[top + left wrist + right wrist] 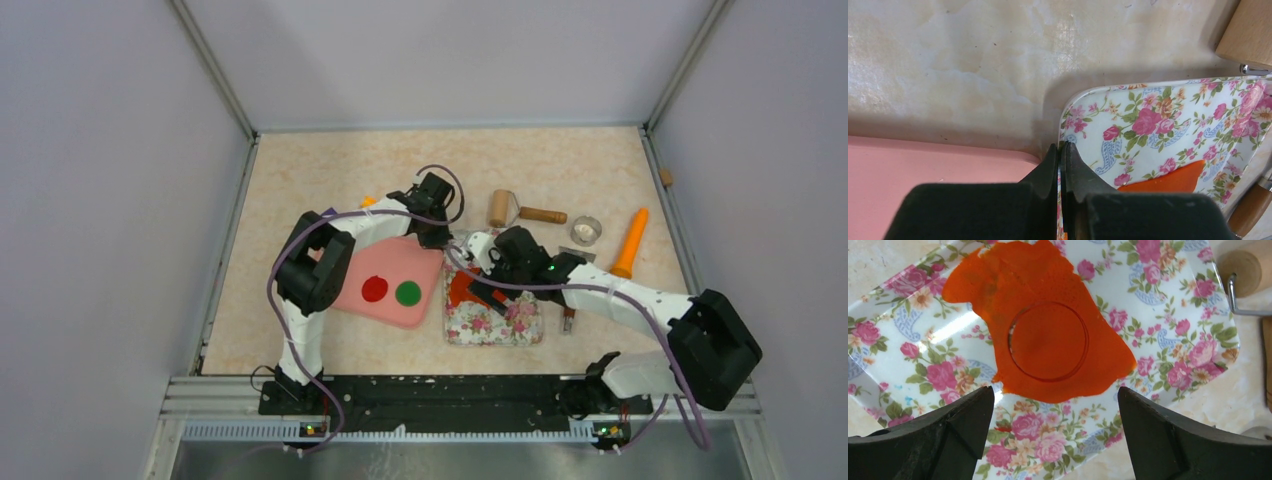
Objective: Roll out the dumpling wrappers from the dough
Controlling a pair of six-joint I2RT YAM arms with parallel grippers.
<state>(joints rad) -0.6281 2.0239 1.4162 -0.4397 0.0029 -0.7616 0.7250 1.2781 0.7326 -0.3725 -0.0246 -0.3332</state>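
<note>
right claw is wide open, nothing in it, hanging just above the near edge of the dough. the dough is rolled flat into a ragged orange-red sheet on the floral tray. a clean round wrapper is stamped in the middle of it, flush with the sheet, not lifted out.

left claw is shut on the tray's rim at the far left corner, looks like it's pinning the tray in place.

left of the tray, the pink board carries a red disc and a green disc, side by side, apart. roller and cutter lie on the tabletop beyond the tray, neither held.

step, my read: rolling and cutting are done for this piece, now it's getting the cut wrapper out. next move calls for the right claw to come down on the circle only, pinch lightly at its edge and peel it free of the scrap. the sheet is thin and soft, so it could tear or drag the scrap along. the left hold on the tray should help.
</note>
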